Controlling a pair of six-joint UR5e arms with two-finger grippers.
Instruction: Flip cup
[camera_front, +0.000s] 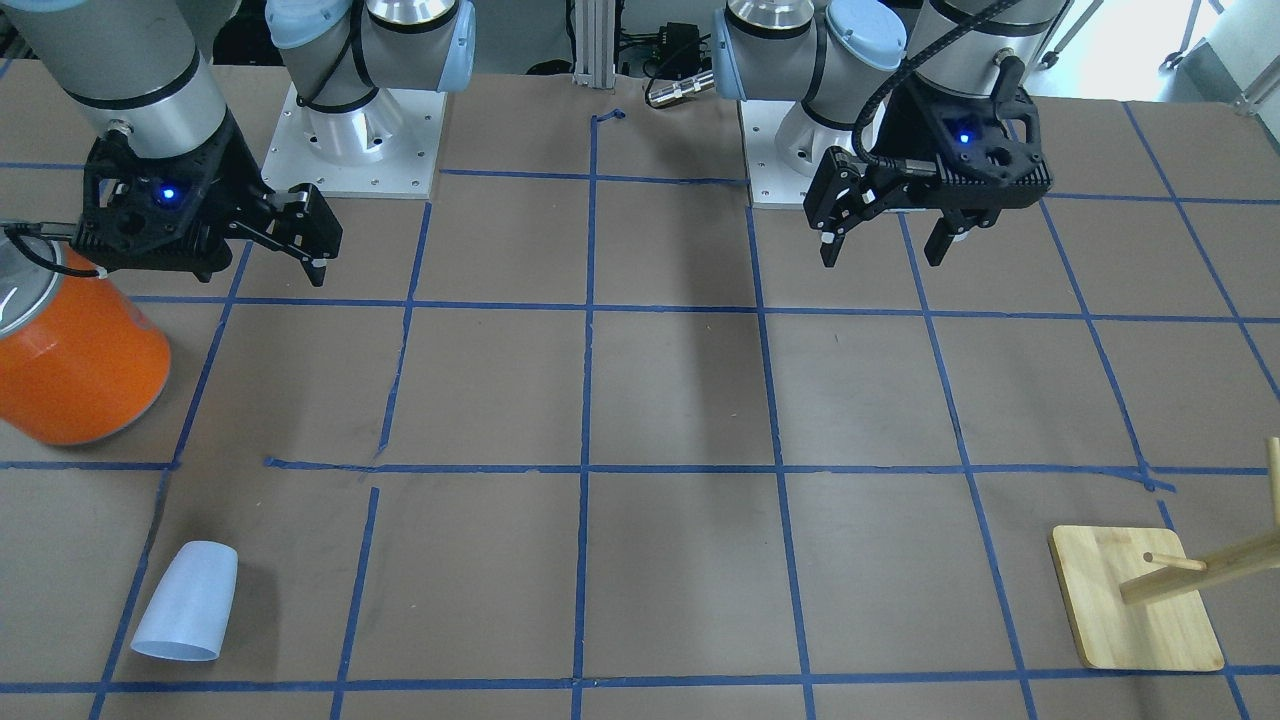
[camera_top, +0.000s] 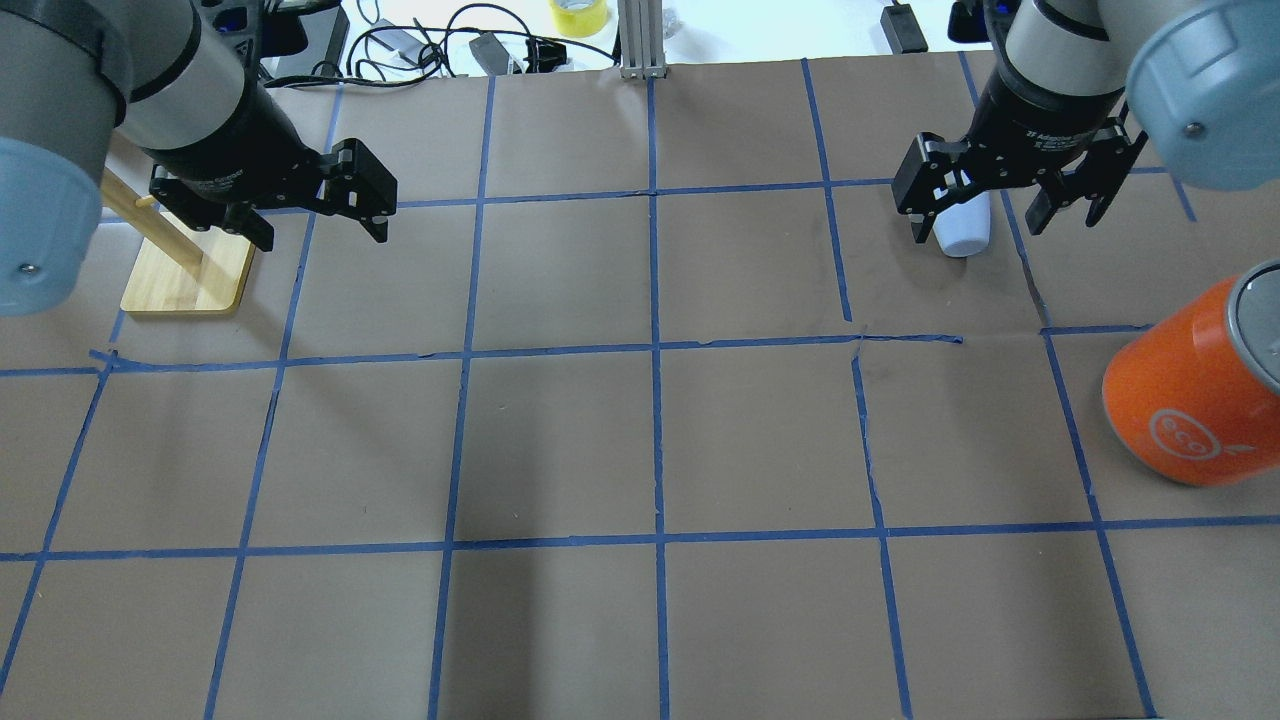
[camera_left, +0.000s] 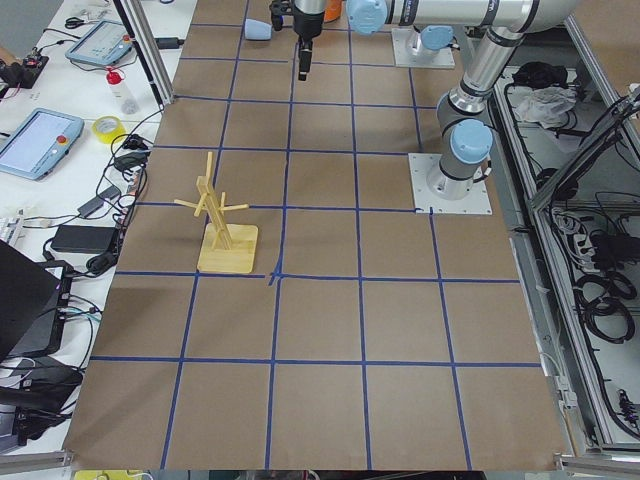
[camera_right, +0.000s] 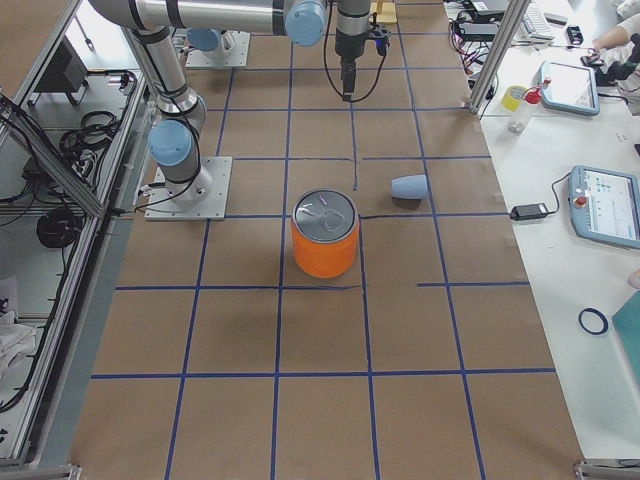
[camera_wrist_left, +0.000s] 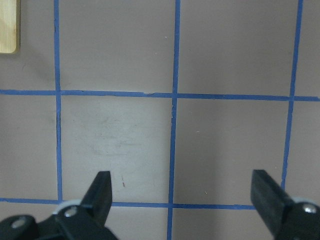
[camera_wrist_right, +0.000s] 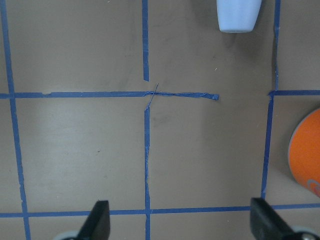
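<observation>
We see the cup (camera_front: 187, 602) lying on its side on the tabletop (camera_front: 680, 400). It is near the orange can (camera_front: 80, 350) but apart from it, on the can's side away from the robot's bases, and its wider rim is turned away from the can. The can stands upright with its silver top up.

The right pincer (camera_top: 980, 215) hangs above the tabletop close to the can. Its fingers are spread wide and hold nothing, and it touches neither the can nor the cup.

The left pincer (camera_front: 883, 250) hangs well apart from the can, far across the tabletop. It too is spread wide and empty, over bare brown paper crossed with blue tape.

A wooden rack (camera_front: 1135, 600) stands farthest from the can, beyond the left pincer.
</observation>
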